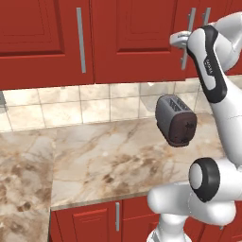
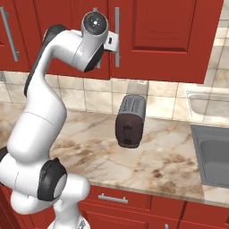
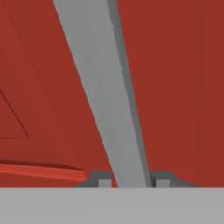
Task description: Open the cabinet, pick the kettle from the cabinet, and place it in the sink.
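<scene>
Hand view: a grey bar handle [image 3: 105, 87] of the cabinet [image 3: 175, 65] is framed between the two fingertips [image 3: 103, 181]; the gripper [image 3: 130, 181] is set narrowly about it, contact not discernible.
Left base view: the hand is raised to the closed doors above a toaster [image 1: 176, 120].
Right base view: the sink [image 2: 214, 154] is seen at right beyond the marble counter [image 2: 156, 165].
Kettle: presumably shut inside.
Advice: the bar should be clamped squarely, then drawn outward along the door's arc.
</scene>
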